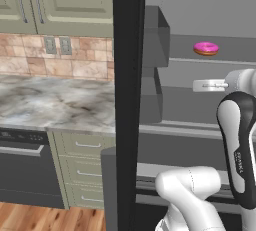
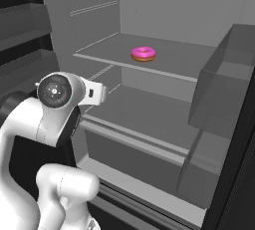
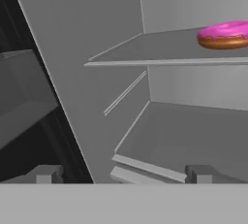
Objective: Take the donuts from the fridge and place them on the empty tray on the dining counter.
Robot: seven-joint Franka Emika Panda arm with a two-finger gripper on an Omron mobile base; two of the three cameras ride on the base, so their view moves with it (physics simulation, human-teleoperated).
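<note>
The fridge (image 2: 164,99) stands open, and the pink donut (image 2: 143,53) lies flat on the upper grey shelf (image 2: 114,50), a little back from its front lip. In the hand view it sits at about two o'clock from the gripper (image 3: 123,173), well apart from it and higher. The fingers (image 3: 47,173) stand wide and hold nothing.

The step in hand looks like the reach for that donut. To do it well, I would raise the hand above the shelf edge before pushing in, so the wrist clears the lip, then centre the ring between the fingers and close gently on its sides, not on the soft frosting.

Small light grey lettering runs along the forearm (image 1: 239,162); it reads FRANKA. No other writing is legible.
</note>
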